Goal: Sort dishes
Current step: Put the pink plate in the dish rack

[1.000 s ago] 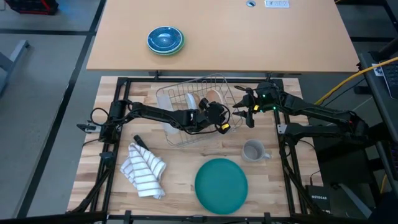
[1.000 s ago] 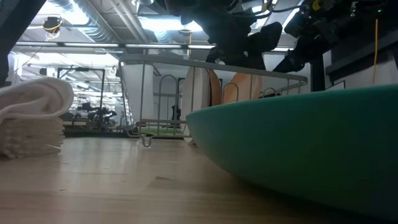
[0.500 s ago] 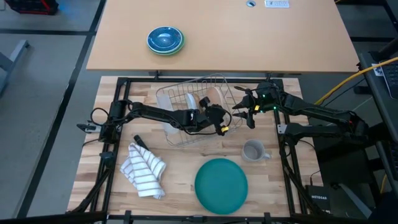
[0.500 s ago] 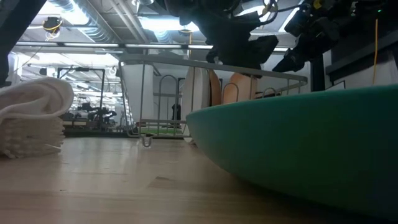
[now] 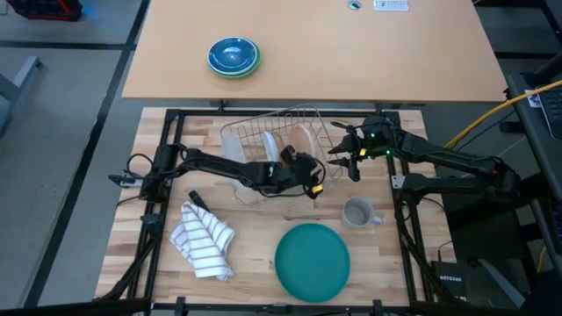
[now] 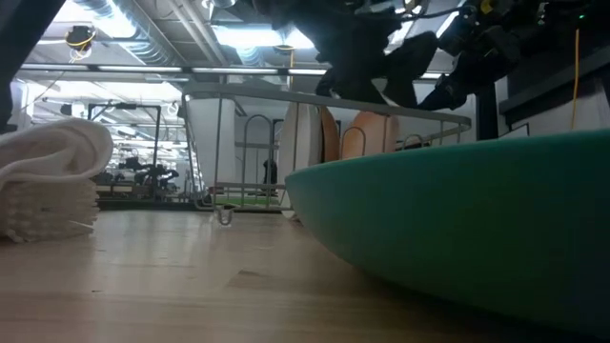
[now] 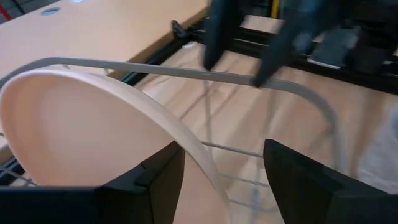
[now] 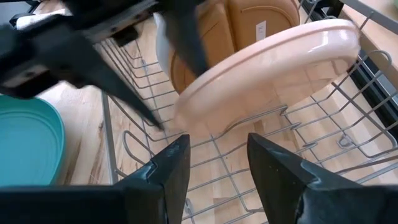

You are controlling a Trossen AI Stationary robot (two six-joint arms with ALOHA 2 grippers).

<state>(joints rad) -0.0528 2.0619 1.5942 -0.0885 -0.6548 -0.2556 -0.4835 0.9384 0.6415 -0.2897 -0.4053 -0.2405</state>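
A wire dish rack stands at the table's middle. In it a small white plate stands on edge, and a tan plate leans tilted on the wires; the tan plate also shows in the right wrist view. The large green plate lies flat near the front edge. My left gripper is open at the rack's near right side, with the tan plate's rim between its fingers. My right gripper is open and empty just right of the rack. My left gripper stands with one finger on each side of the tan plate's rim, coming level from the rack's near side. I cannot tell whether a finger touches the rim. The plate rests tilted on the rack wires.
A grey mug stands right of the green plate. A striped towel lies at the near left. Blue bowls sit on the far table. The rack's top wire runs just ahead of my left gripper.
My left gripper has gone a little toward the table's near edge, along the rack's right side. The tan plate rests as before in the rack. My right arm has kept still.
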